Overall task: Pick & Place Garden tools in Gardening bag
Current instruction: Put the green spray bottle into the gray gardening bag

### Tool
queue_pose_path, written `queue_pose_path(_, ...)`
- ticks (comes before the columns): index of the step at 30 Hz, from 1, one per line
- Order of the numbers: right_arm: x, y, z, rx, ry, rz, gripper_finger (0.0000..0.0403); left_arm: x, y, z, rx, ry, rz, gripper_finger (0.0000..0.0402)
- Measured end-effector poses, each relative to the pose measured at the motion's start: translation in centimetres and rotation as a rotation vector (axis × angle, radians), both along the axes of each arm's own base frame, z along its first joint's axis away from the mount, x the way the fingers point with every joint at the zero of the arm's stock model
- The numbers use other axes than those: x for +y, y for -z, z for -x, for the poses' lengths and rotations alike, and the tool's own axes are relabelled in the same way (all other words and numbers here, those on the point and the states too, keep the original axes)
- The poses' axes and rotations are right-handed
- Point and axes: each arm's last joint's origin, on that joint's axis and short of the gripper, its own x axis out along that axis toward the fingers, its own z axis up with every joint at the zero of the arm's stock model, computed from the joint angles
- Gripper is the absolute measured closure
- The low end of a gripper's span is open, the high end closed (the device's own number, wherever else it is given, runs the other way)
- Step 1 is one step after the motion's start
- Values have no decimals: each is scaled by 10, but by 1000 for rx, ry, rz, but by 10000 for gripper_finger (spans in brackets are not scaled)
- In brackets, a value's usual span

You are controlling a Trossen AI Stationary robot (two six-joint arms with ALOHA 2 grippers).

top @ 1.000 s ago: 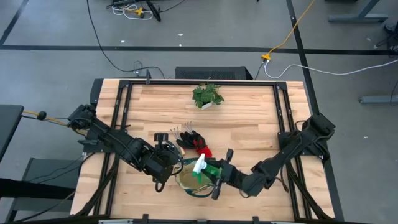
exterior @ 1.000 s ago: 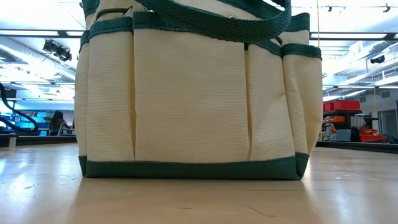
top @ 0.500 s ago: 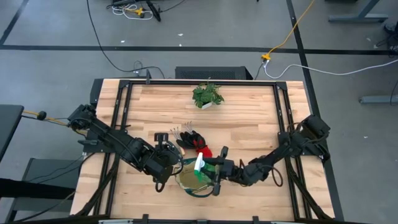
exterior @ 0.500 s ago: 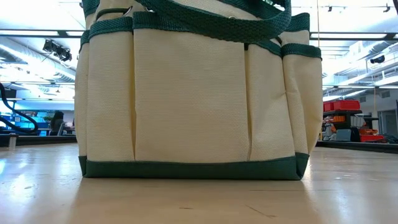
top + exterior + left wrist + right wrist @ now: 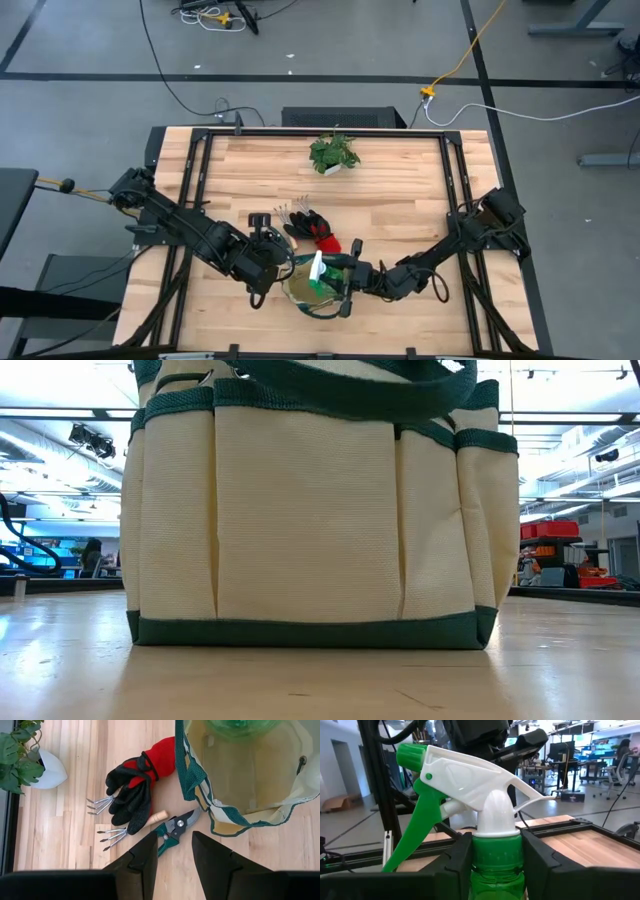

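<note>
My right gripper (image 5: 343, 273) is shut on the green spray bottle (image 5: 319, 270), which has a white nozzle (image 5: 470, 775), over the open top of the beige, green-trimmed gardening bag (image 5: 300, 293). The bag stands on its base and fills the low view (image 5: 310, 510). My left gripper (image 5: 262, 250) hovers open and empty to the left of the bag (image 5: 172, 855). The red-and-black gloves (image 5: 135, 785), two pronged hand rakes (image 5: 102, 804) and the pruning shears (image 5: 175, 827) lie on the table beyond the bag. My right gripper pinches the bottle's green neck (image 5: 496, 857) just below the white nozzle collar, one finger on each side. The fingers come about level from the table's right side. The bottle stands upright over the bag's mouth; whether its base touches the bag, I cannot tell.
A leafy potted plant (image 5: 333, 153) in a white pot stands at the far middle of the wooden table (image 5: 410, 200). Dark frame rails run along the table's left and right sides. Bare wood lies to the right of the gloves and the bag.
My right gripper has gone down a little with the spray bottle, keeping it over the bag's opening. The bottle stays upright in the hold.
</note>
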Motion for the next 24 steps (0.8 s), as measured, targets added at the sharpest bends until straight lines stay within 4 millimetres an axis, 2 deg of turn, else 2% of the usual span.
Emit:
queue_pose_path(11,-1,6,1,29,0,13,281,0,0,0,0,0,0,273)
queue_pose_path(18,-8,24,14,22,-8,-49,281,0,0,0,-1,0,-2,273)
queue_pose_path(24,-1,31,24,42,-44,-12,281,0,0,0,-4,-3,-9,273)
